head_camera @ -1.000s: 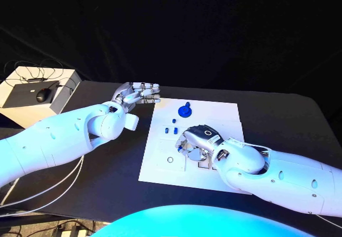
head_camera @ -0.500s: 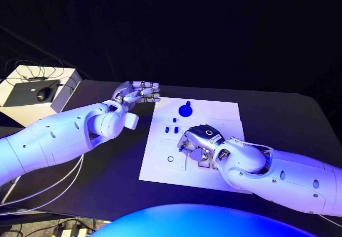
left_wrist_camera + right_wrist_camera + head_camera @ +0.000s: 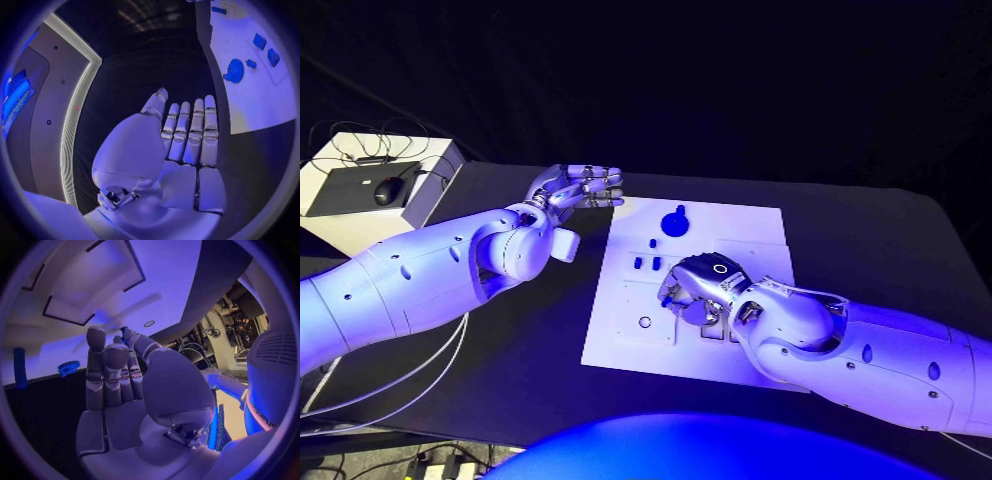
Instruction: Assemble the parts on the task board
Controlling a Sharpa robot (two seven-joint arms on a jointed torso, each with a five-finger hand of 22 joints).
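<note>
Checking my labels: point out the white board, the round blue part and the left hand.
white board [image 3: 747,222], head view, bare far corner.
round blue part [image 3: 675,226], head view, middle of its disc.
left hand [image 3: 583,187], head view, middle of the hand, beside the board.

We see a white board [image 3: 625,335] on a black table [image 3: 877,235], small blue parts [image 3: 675,224] on it, silver hands [image 3: 581,187] on white arms [image 3: 401,285], and a white box [image 3: 423,158].

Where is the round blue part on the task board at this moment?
In the head view, the round blue part lies near the far edge of the task board, beyond the right hand and just right of the left hand.
</note>
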